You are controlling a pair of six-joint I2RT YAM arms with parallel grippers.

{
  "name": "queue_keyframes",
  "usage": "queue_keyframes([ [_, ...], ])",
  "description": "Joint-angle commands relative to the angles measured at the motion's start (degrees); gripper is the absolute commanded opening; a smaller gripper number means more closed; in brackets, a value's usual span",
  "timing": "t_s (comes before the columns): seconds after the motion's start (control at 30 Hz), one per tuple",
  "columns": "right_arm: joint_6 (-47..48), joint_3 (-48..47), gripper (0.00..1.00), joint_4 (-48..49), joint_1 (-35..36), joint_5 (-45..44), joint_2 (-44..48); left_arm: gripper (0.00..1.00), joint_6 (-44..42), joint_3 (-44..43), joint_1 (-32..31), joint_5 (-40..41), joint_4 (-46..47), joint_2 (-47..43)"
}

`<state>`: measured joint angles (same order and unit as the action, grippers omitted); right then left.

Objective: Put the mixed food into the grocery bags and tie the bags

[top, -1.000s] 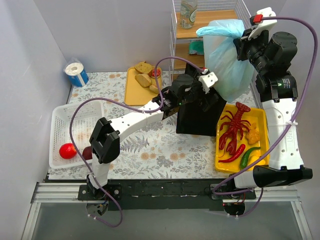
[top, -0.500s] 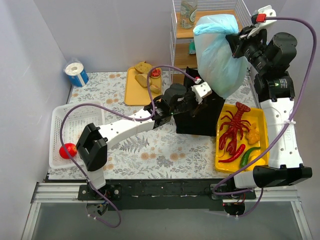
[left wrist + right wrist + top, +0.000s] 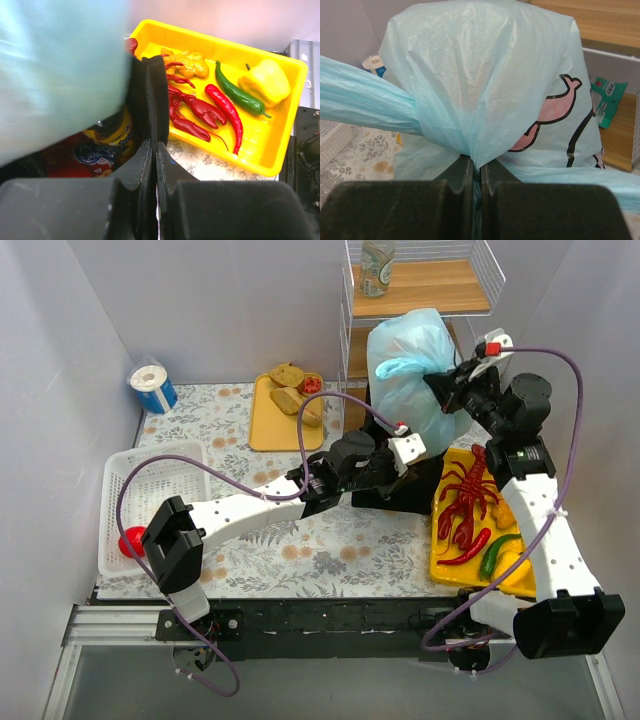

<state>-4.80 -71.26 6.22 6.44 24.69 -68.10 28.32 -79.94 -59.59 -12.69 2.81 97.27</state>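
The light-blue grocery bag hangs bunched at its top, and my right gripper is shut on the gathered plastic; its pink cartoon print faces the right wrist camera. Just below it stands the black grocery bag, largely covered by my left arm. My left gripper is shut on that bag's front edge, jaws pressed flat on it. Inside the black bag lie a yellow-labelled bottle and a red snack packet.
A yellow tray right of the black bag holds a red lobster, chillies and a yellow pepper. An orange tray with bread sits at the back, a white basket with a tomato at left, a wire shelf behind.
My left gripper has gone from open to shut on the black bag's edge as the arm moved toward the front. The right arm has brought the blue bag down and to the left.
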Motion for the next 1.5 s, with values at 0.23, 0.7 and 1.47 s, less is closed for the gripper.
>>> queue_keyframes([
  [0.23,3.66,5.78,0.01,-22.99,-0.20,-10.99,13.43,0.00,-1.42,-0.48,-0.61,3.90,0.09,-4.64],
  [0.7,4.62,15.26,0.01,-34.70,4.55,-13.96,7.28,0.00,-3.97,-5.84,-0.52,-0.41,-2.19,-2.62],
  [1.47,3.30,22.31,0.01,-31.79,10.44,-20.73,-6.44,0.00,-7.75,-9.79,-0.52,-1.11,-1.67,-3.23],
])
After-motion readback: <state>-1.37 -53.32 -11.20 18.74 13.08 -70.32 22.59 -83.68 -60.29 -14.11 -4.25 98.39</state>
